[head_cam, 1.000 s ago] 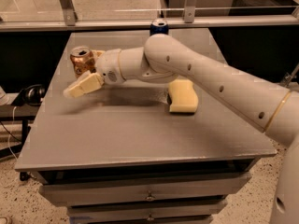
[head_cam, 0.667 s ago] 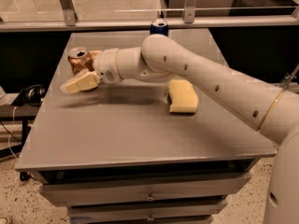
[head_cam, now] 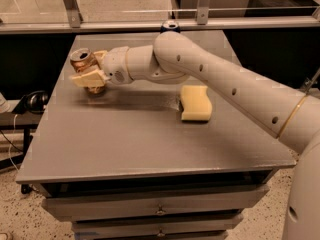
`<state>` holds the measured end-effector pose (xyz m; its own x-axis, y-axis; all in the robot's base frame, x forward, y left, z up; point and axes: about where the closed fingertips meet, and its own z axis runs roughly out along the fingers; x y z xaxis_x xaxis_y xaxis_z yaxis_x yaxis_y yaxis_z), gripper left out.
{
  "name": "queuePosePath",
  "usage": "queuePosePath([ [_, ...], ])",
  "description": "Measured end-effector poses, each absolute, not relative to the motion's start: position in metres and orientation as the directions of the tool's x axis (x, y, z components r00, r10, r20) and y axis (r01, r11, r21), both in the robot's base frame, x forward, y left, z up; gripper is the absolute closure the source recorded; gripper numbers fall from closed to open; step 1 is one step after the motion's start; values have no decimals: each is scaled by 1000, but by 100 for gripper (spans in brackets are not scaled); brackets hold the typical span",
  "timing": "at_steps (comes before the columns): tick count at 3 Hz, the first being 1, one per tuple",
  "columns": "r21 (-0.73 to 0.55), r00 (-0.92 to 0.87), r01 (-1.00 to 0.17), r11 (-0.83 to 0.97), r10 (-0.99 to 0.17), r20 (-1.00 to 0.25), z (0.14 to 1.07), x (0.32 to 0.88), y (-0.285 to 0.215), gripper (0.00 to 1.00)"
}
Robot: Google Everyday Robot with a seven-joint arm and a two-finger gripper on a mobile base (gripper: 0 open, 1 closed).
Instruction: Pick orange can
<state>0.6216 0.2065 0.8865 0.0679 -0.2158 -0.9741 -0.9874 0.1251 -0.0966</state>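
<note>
Grey counter (head_cam: pixel 150 144), speckled floor (head_cam: pixel 20 220) below; at its far-left corner your gripper (head_cam: pixel 88 67) is closing around the orange can (head_cam: pixel 81 59).

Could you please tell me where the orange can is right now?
In the camera view, the coppery orange metal can is near the far left corner of the grey table, right at the cream tool, well left of the yellow sponge.

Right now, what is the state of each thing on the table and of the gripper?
orange can: standing on the table, inside the gripper.
gripper: at the orange can, table's far left; grip unclear.
blue can: upright at far edge, partly behind arm.
sponge: lying flat, untouched.
drawers: shut.
</note>
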Motion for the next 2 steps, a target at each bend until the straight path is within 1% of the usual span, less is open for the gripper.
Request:
queuePosePath([
  [1, -92, 64, -986, 140, -192, -979, 895, 628, 198, 89],
  [2, -113, 87, -982, 152, -167, -982, 920, 637, 188, 100],
])
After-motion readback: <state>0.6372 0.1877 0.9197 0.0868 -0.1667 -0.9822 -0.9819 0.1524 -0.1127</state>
